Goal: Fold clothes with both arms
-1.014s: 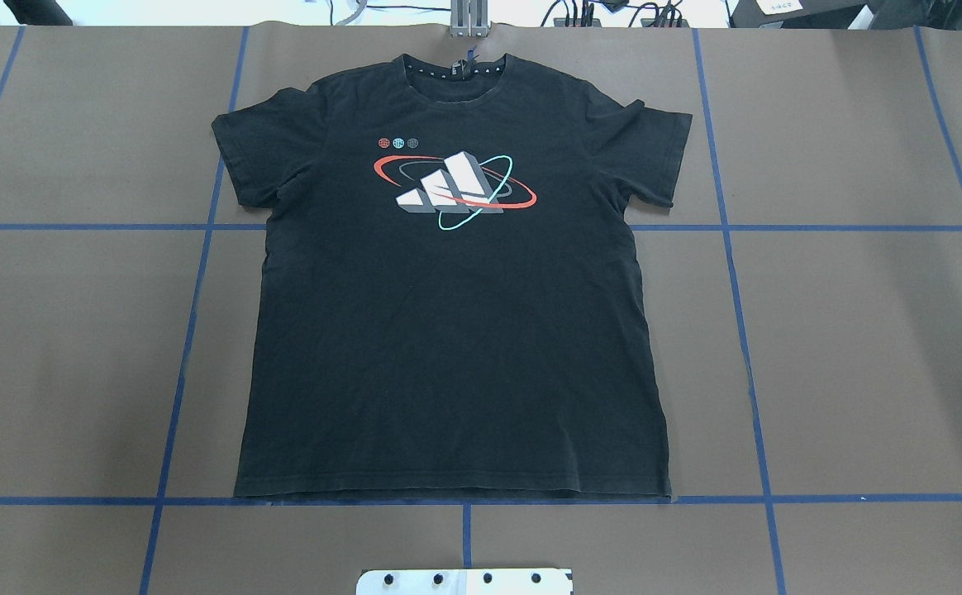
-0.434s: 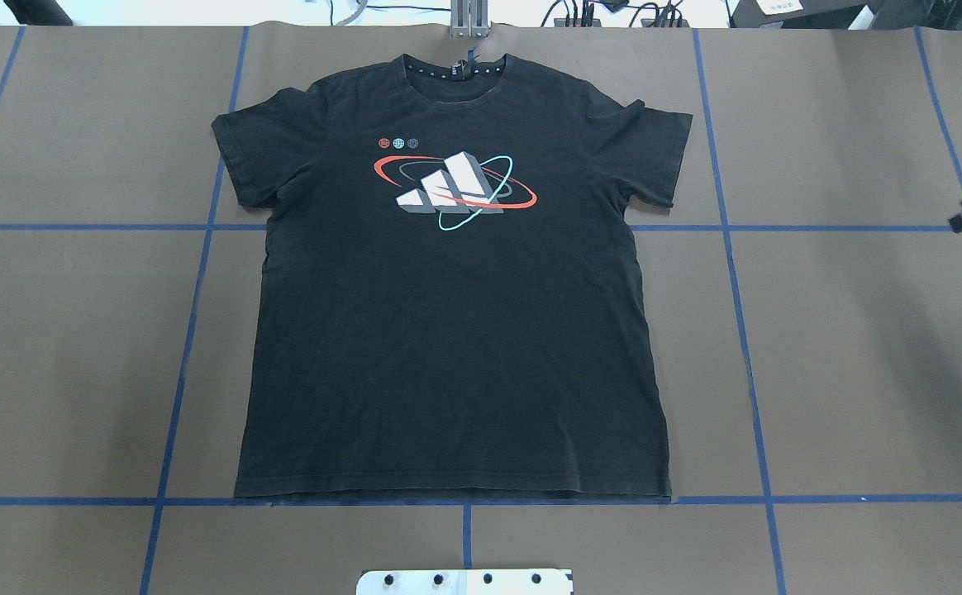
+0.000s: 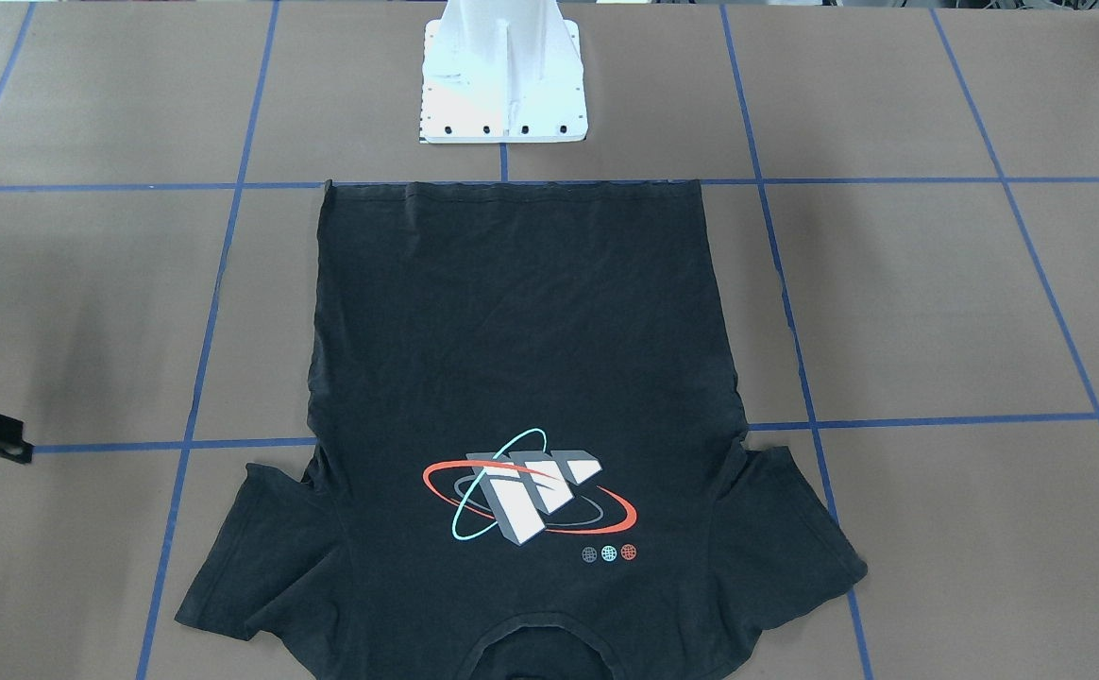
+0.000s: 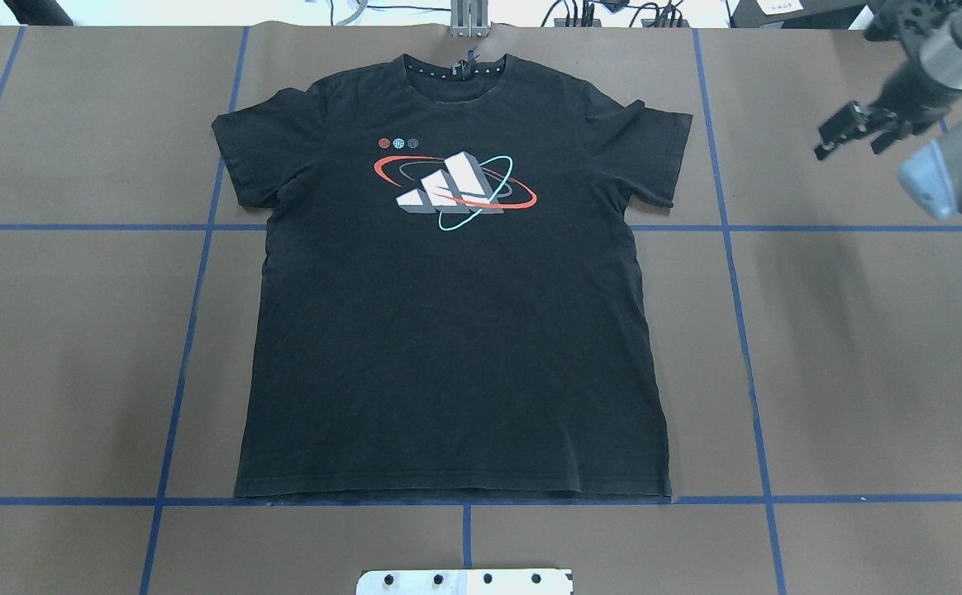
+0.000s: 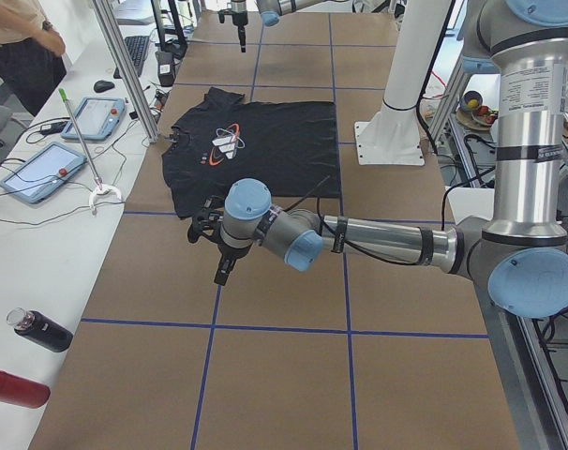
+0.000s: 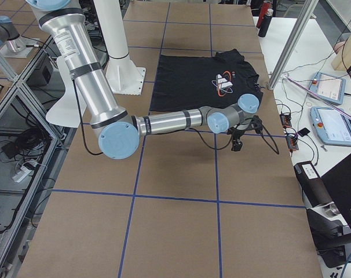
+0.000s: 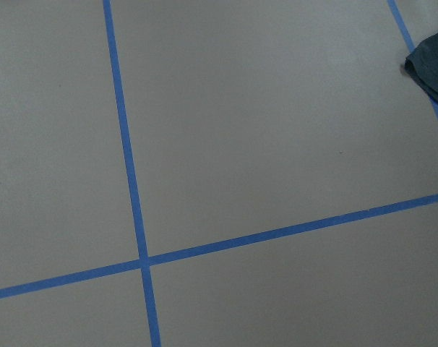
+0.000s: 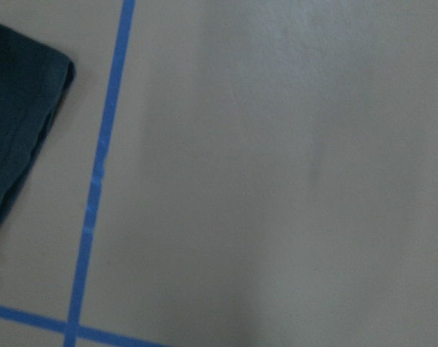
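Black T-shirt [image 4: 448, 347] is lying flat, logo up, mid table [image 4: 861, 372], collar at 12 o'clock from overhead, with the right gripper [image 4: 849, 147] spread and empty off its 2 o'clock; left gripper [image 5: 220, 274], honestly can't tell.

Right arm [image 4: 956, 178] is in the overhead shot now. A second ago there's no sign of it, then just a black tip pokes in at the right edge. Now its gripper [image 4: 851, 136] sits further in and lower over the worktop [image 4: 820, 347], jaws apart, nearer the shirt [image 4: 456, 330].
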{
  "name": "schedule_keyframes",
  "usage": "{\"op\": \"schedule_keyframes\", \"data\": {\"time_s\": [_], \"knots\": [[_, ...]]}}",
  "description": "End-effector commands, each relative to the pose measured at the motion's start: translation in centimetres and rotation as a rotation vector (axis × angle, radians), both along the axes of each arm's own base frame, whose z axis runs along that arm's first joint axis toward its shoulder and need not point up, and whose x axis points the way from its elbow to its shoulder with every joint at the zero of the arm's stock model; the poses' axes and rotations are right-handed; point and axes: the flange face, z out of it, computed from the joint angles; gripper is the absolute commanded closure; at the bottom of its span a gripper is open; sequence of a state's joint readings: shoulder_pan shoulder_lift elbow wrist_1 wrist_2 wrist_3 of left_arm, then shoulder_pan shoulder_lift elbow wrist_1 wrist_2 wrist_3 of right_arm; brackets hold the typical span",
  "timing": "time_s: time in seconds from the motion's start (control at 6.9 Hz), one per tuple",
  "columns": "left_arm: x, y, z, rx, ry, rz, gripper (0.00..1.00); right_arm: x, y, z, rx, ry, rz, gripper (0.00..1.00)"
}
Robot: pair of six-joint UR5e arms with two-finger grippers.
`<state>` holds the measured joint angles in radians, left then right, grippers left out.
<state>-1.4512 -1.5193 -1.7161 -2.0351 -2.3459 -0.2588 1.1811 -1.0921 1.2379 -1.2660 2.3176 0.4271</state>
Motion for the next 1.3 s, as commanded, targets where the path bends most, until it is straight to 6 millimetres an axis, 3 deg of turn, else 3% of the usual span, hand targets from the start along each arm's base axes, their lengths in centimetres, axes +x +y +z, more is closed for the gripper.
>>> {"op": "schedule_keyframes", "data": {"time_s": [0.0, 0.43, 0.58, 0.87, 1.16], "knots": [[0.0, -0.1, -0.1, -0.001, 0.002, -0.001, 0.00, -7.6, -3.2, -3.9, 0.004, -0.007, 0.173, 0.06], [0.0, -0.1, -0.3, 0.007, 0.002, 0.000, 0.00, -15.8, -5.0, -6.0, -0.026, 0.015, 0.375, 0.15], [0.0, -0.1, -0.3, 0.011, 0.000, 0.001, 0.00, -16.6, -5.6, -6.1, -0.020, 0.012, 0.449, 0.18], [0.0, 0.1, -0.6, 0.019, -0.001, 0.004, 0.00, -17.2, -6.1, -5.7, -0.001, 0.028, 0.466, 0.31], [0.0, 0.1, -0.6, 0.022, -0.002, 0.006, 0.00, -18.4, -5.8, -5.3, 0.010, 0.046, 0.466, 0.35]]}}
